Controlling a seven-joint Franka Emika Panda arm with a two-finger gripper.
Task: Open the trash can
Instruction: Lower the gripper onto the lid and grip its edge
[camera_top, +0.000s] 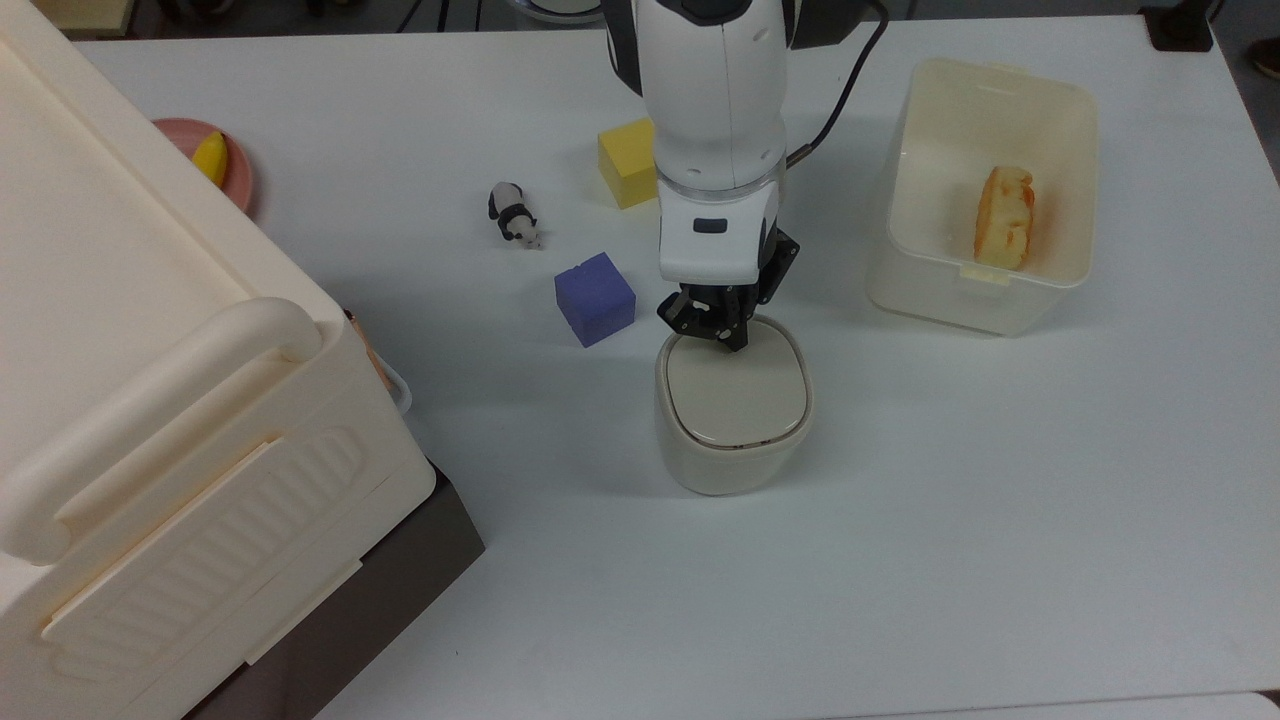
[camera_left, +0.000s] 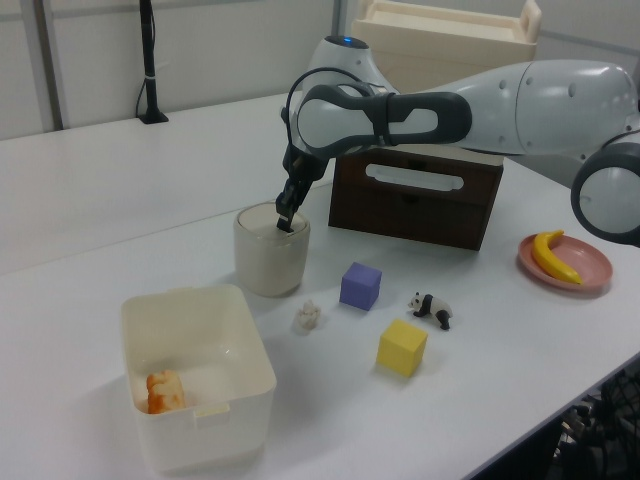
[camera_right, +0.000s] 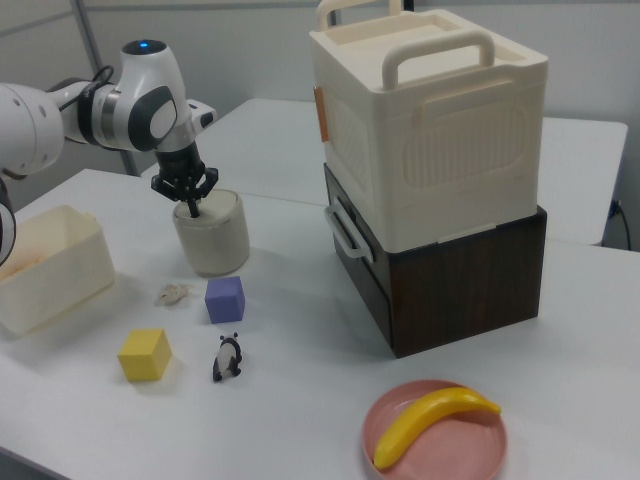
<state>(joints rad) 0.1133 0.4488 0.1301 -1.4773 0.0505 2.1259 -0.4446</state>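
Note:
The trash can (camera_top: 730, 455) is a small beige rounded bin standing mid-table, and its flat greyish lid (camera_top: 737, 395) lies closed. My gripper (camera_top: 734, 341) points straight down with its tip on the lid's edge nearest the arm, covering the spot where the black mark sits. The fingers look pressed together and hold nothing. In the left view the gripper (camera_left: 284, 222) touches the top of the trash can (camera_left: 268, 258). The right view shows the gripper (camera_right: 192, 209) resting on the trash can (camera_right: 214, 242) in the same way.
A purple cube (camera_top: 594, 298) sits just to the top view's left of the bin. Behind it are a yellow cube (camera_top: 628, 162) and a panda figure (camera_top: 514, 214). A cream tub (camera_top: 945, 303) holding an orange food piece (camera_top: 1004, 216) stands at the top view's right. A big storage box (camera_top: 120, 300) is at the left, and a small white scrap (camera_left: 308, 316) lies by the bin.

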